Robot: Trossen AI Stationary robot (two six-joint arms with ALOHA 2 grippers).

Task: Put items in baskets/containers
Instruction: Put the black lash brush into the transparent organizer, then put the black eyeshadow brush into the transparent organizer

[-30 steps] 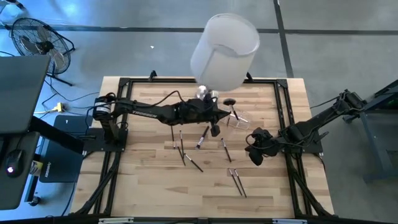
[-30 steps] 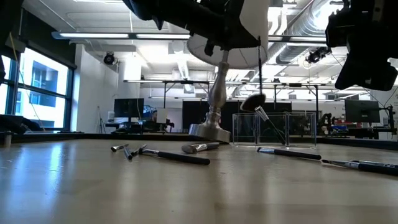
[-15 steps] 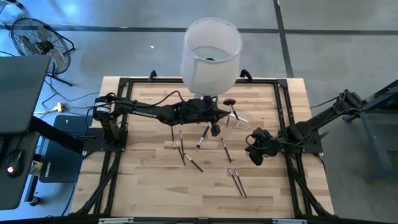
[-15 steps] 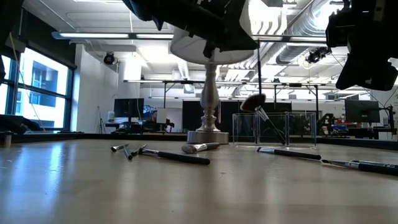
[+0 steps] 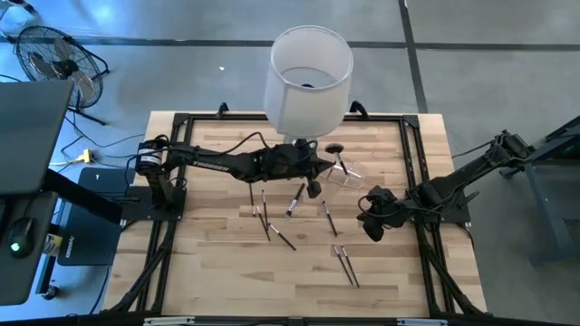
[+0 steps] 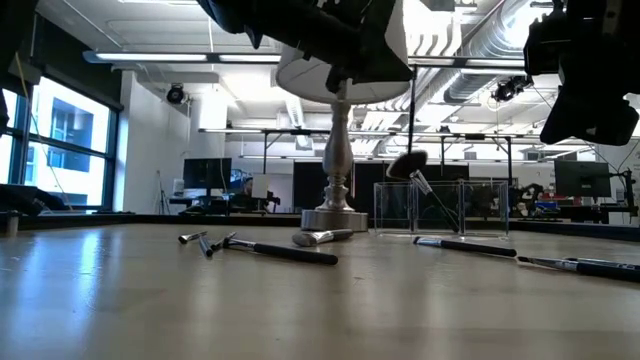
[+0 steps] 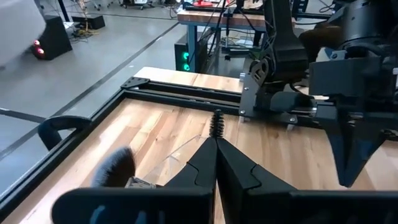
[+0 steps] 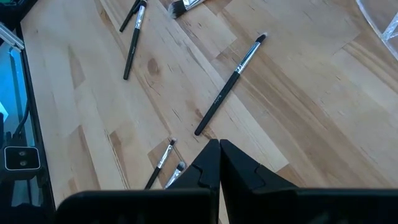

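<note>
Several thin brushes (image 5: 328, 217) lie scattered flat on the wooden table (image 5: 208, 263); the right wrist view shows one long dark one (image 8: 229, 86). The clear container (image 5: 350, 174) stands right of the lamp's base. A fluffy black brush (image 6: 408, 165) leans in it, head up. My left gripper (image 5: 324, 168) hovers just left of the container, shut on a thin brush (image 7: 217, 124). Shut and holding nothing, my right gripper (image 5: 372, 223) hangs above the table near its right side. My left gripper pinches a thin brush just below its dark bristly head (image 7: 217, 133), between the tips of its two fingers. The fingers lie nearly level and point toward the table's right edge. The head sticks out past the fingertips, clear of the table; the rest is hidden by the fingers.
A lamp with a big white shade (image 5: 308, 68) stands on a silver base (image 6: 335, 215) at the far middle, close above my left arm. A black frame (image 5: 181, 122) runs round the table. A brush with a silver ferrule (image 6: 322, 237) lies in front of the lamp.
The lamp leaned toward the table's right a second ago, its base tipped. It has swung back and now stands upright. Both arms have kept still.
</note>
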